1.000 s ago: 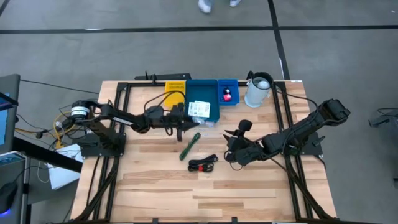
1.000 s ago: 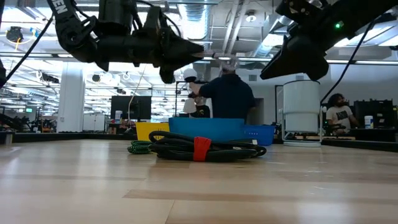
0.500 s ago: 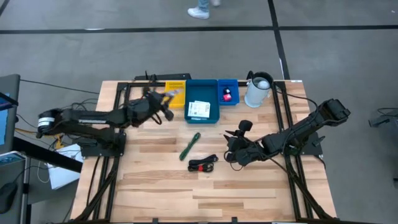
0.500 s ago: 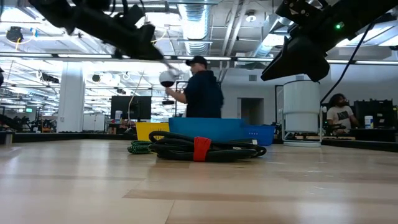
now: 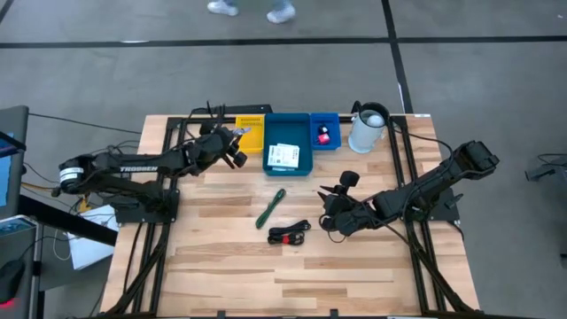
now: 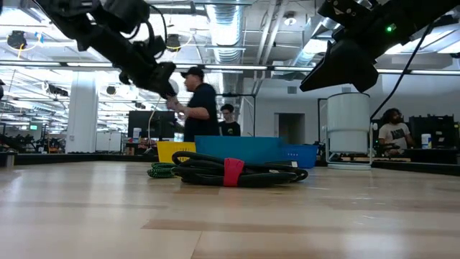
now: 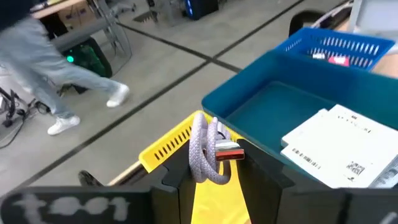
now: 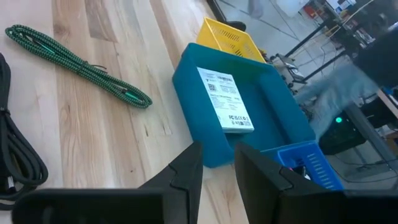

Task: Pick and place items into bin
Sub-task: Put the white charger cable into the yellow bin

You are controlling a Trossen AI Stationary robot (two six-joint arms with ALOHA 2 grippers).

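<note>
My left gripper hangs over the yellow bin, shut on a small grey coiled cable. My right gripper waits above the table right of the black-and-red cable; its fingers stand slightly apart with nothing between them. A green braided cord lies flat on the wood. A white printed packet lies in the teal bin. A pink piece sits in the small blue bin. My left gripper pinches the grey cable's coil between its two fingers. The loops and a connector with a red band stick out past the fingertips. The fingers come from the table's left, slanting a little downward. The cable is lifted clear, above the yellow bin.
A white jug stands at the far right beside the blue bin. Black frame rails run along both sides of the table. People move about in the room beyond the far edge.
My left gripper has gone from the teal bin's near left corner toward the far left, over the yellow bin, and has stayed at about the same height. It has swung from pointing right to pointing toward the far side. A person behind the table has walked leftward.
</note>
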